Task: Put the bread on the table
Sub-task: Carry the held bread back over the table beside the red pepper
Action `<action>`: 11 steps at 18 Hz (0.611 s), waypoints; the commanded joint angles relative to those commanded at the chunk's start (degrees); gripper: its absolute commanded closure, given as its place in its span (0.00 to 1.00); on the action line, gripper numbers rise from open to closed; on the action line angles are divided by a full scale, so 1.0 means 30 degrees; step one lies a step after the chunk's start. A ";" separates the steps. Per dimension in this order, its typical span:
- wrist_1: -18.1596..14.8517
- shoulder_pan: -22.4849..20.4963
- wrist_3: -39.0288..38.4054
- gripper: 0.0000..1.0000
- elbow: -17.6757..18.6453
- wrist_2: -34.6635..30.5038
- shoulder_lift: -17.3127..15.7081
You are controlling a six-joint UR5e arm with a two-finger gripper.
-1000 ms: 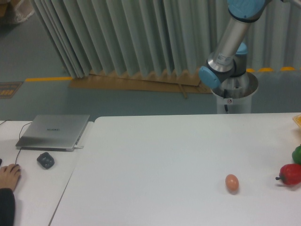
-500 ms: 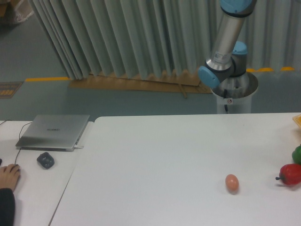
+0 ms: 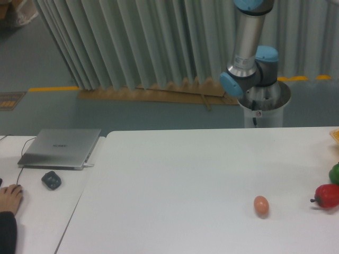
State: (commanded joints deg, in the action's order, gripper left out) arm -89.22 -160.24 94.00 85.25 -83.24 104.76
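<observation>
The bread is out of view. The large white table [image 3: 175, 174] fills the lower middle and right of the camera view. Only the arm's base, its blue joint [image 3: 249, 74] and a silver link [image 3: 248, 32] rising out of the top edge show behind the table's far edge. The gripper is out of view, so its state cannot be seen.
A smooth orange-brown egg [image 3: 261, 205] lies on the table at the right. A red fruit [image 3: 327, 196], a green item [image 3: 335, 173] and a yellow item [image 3: 335, 135] sit at the right edge. The adjoining desk holds a laptop [image 3: 61, 148], a mouse [image 3: 51, 180] and a person's hand [image 3: 9, 198].
The arm's silver link has swung left and stands more upright than a second ago. The egg and the other objects have not moved.
</observation>
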 joint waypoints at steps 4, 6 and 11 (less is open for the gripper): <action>0.2053 0.1497 -0.3439 0.61 0.0146 0.0002 0.0234; 0.2696 0.2023 -0.4346 0.61 0.0147 -0.0028 0.0323; 0.5186 0.3751 -0.9270 0.62 0.0147 -0.0406 0.1491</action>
State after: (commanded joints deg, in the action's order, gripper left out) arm -73.66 -148.98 66.19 85.69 -84.46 109.24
